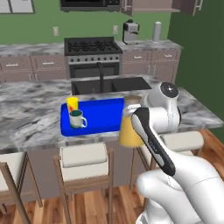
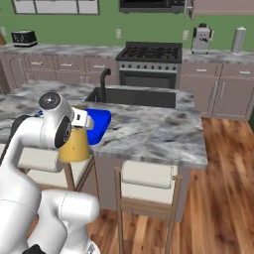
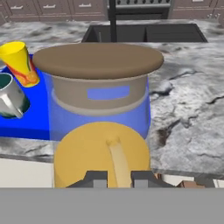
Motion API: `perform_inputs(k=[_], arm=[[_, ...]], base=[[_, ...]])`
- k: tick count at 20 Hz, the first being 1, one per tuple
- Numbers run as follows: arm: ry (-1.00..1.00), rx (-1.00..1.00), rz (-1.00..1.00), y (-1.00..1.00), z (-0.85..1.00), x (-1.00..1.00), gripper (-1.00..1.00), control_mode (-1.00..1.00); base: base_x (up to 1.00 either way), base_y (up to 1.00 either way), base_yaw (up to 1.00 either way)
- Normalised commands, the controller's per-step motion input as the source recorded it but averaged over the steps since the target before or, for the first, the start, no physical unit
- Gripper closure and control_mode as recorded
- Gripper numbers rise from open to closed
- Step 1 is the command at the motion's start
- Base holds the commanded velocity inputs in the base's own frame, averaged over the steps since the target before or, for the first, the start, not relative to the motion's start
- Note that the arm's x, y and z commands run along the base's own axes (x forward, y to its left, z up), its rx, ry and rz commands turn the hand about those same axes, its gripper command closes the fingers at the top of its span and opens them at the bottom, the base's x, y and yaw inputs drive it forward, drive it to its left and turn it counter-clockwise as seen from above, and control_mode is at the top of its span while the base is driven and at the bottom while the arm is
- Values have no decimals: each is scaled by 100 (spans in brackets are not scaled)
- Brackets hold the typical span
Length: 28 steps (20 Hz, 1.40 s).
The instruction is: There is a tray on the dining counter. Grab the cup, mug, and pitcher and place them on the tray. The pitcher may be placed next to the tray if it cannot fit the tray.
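The pitcher (image 1: pixel 130 129) is a clear cone with orange-yellow contents and a brown neck. It hangs at the dining counter's (image 1: pixel 30 118) front edge, by the right end of the blue tray (image 1: pixel 103 114). My gripper (image 3: pixel 119 178) is shut on the pitcher (image 3: pixel 101 153), its two fingertips on either side of its handle. On the tray's left part stand the yellow cup (image 1: pixel 72 103) and the white mug (image 1: pixel 77 119) with a teal inside. In the hand view the cup (image 3: pixel 19 63) and mug (image 3: pixel 11 96) are at the left. From the right base view my arm hides most of the tray (image 2: pixel 100 122) and part of the pitcher (image 2: pixel 75 147).
A dark sink (image 1: pixel 111 84) with a black faucet (image 1: pixel 100 72) lies just behind the tray. Stools (image 1: pixel 85 162) stand under the counter's front edge. A stove (image 1: pixel 92 54) and a coffee machine (image 1: pixel 130 32) are on the back worktop. Bare marbled counter (image 2: pixel 154 131) stretches to the right of the tray.
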Motion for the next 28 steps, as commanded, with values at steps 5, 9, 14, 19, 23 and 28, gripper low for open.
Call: perform_inputs(k=[5, 9, 14, 19, 23, 28], arm=[[0, 0, 0, 0, 0, 0, 100, 100], [0, 0, 0, 0, 0, 0, 100, 100], [0, 0, 0, 0, 5, -1, 100, -100], [-9, 0, 1, 0, 45, -1, 100, -100], [-14, 0, 3, 0, 48, 0, 100, -100], [-10, 0, 4, 0, 48, 18, 100, -100]], base=[[5, 0, 6], [0, 0, 4], [0, 0, 1], [0, 0, 0], [0, 0, 0], [0, 0, 0]])
